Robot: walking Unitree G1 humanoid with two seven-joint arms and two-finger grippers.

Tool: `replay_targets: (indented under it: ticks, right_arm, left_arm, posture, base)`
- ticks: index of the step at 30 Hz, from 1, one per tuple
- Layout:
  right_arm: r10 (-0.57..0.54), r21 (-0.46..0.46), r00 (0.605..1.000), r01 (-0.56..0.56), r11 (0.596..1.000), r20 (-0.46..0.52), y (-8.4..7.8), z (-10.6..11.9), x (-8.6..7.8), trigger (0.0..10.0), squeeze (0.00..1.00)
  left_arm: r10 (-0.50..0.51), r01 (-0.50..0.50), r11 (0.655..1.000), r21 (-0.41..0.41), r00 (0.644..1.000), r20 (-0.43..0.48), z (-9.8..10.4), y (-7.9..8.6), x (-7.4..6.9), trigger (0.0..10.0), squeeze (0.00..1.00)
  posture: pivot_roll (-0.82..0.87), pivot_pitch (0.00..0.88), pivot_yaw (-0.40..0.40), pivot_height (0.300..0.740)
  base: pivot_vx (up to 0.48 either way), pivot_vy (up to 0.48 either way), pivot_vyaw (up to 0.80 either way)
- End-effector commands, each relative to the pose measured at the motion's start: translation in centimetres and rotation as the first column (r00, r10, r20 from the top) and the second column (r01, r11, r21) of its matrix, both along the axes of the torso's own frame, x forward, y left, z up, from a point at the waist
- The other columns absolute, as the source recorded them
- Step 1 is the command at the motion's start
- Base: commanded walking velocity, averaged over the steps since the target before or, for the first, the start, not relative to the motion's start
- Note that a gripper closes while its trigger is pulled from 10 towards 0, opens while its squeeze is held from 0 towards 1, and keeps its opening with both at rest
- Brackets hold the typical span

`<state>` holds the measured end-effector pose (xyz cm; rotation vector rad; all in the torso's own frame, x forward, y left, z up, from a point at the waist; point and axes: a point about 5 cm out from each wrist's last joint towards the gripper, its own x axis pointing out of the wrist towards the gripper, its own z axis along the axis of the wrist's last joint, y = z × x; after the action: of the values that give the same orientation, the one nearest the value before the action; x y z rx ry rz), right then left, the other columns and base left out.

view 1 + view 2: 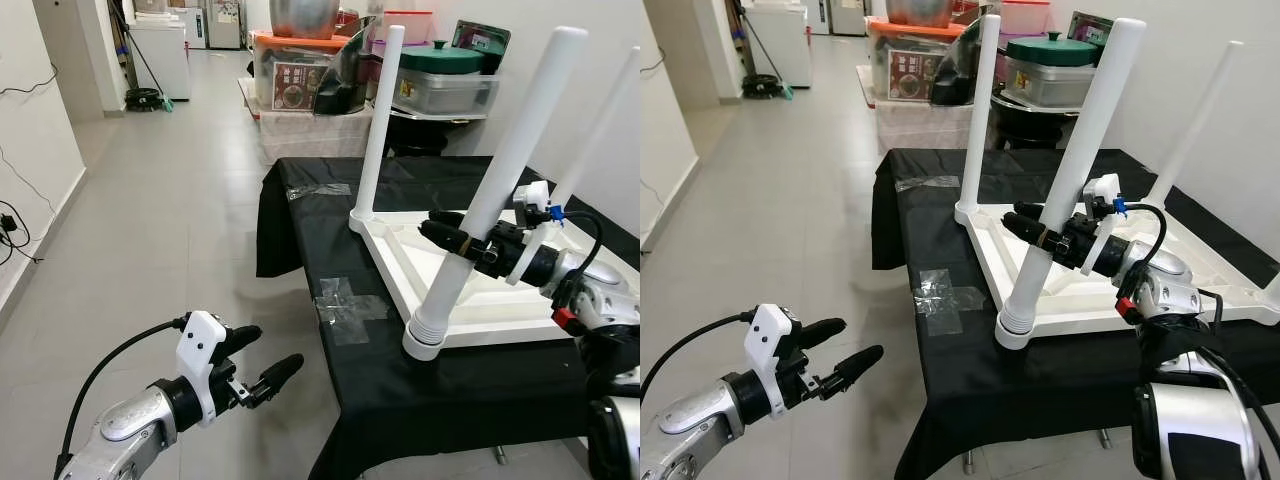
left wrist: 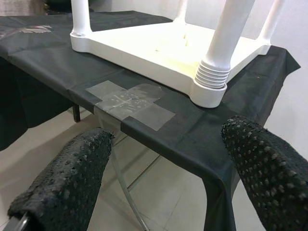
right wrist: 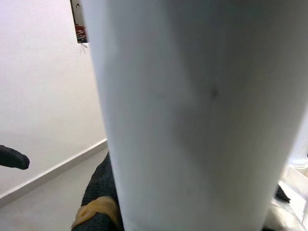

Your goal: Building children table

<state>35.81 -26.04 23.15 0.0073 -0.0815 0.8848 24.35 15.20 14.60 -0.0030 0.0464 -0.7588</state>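
A white children's table [image 1: 505, 305] lies upside down on a black-clothed table [image 1: 400, 400]. Four white legs point upward. The nearest leg [image 1: 515, 160] leans to the right, and its ribbed base [image 1: 428, 330] sits on the table's front corner. My right gripper [image 1: 440, 226] reaches in from the right and is shut on this leg a little above its base. The same leg [image 3: 192, 110] shows very close in the right wrist view. My left gripper [image 1: 274, 348] is held higher than the table top, over the floor to the left of the cloth, open and holding nothing. Its fingers [image 2: 62, 183] face the table's front corner.
Clear tape patches [image 1: 348, 303] lie on the cloth near its left edge. Storage boxes and pots [image 1: 300, 70] stand behind the table, and a white appliance [image 1: 160, 55] is at the far left. Grey tiled floor [image 1: 170, 240] stretches to the left.
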Motion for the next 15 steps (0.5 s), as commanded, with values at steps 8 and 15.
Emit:
replay_targets:
  ticks: [8,15]
  right_arm:
    - [0.081,-0.025,0.988,-0.085,0.996,-0.128,1.0,-3.8,-0.9,10.0,0.0]
    - [0.126,-0.028,0.979,-0.132,0.991,-0.158,1.5,-4.1,-0.9,10.0,0.0]
  left_arm:
    - [-0.011,0.011,1.0,0.008,1.0,-0.015,0.0,0.2,0.2,10.0,0.0]
    - [-0.008,0.008,1.0,0.001,1.0,-0.026,-0.1,0.3,0.1,10.0,0.0]
  posture:
    - [0.08,0.0,-0.049,0.74]
    - [0.09,0.0,-0.061,0.74]
  base:
    - [0.0,0.0,0.0]
    - [0.0,0.0,0.0]
